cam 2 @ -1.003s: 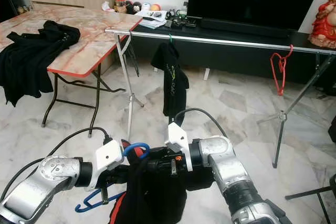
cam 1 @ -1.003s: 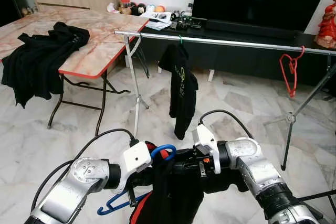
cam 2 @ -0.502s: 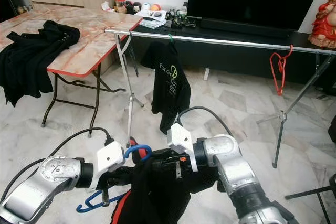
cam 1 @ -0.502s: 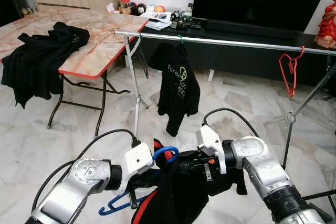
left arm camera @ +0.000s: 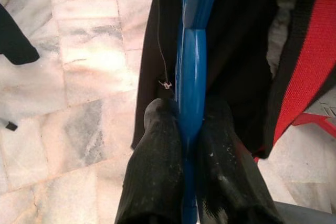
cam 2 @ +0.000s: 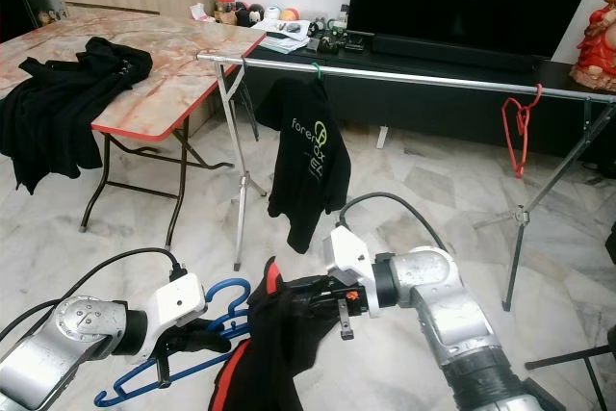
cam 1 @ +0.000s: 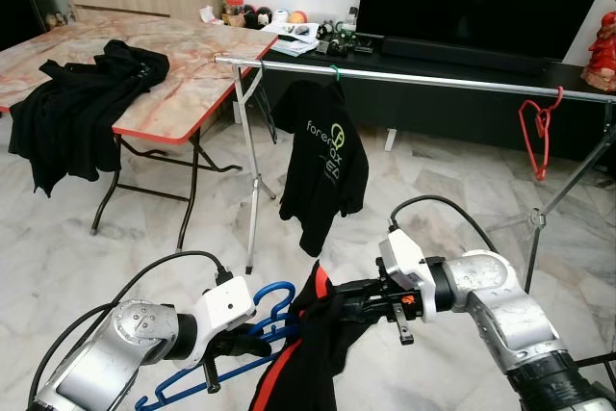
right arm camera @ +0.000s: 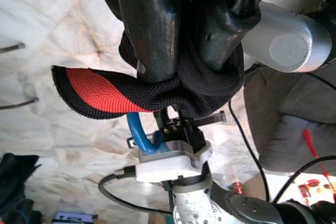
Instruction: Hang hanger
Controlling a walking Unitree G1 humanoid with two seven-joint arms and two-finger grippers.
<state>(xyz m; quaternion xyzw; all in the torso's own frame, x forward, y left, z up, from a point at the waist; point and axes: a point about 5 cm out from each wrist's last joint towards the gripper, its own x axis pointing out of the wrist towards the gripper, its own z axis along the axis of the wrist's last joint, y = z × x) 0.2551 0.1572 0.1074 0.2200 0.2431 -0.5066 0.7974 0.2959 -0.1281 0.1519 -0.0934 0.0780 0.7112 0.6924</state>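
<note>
Blue hanger looked like smooth glossy plastic; left gripper had matt black fingers, scuffed, clamped on it. Black garment was soft matt cloth with a red ribbed knit band, pinched by the right gripper. Arms were brushed silver metal with white plastic housings. Rail was shiny metal tube. Red hanger looked plastic. Floor was polished marble tile, table glossy marble-pattern top with red edge
</note>
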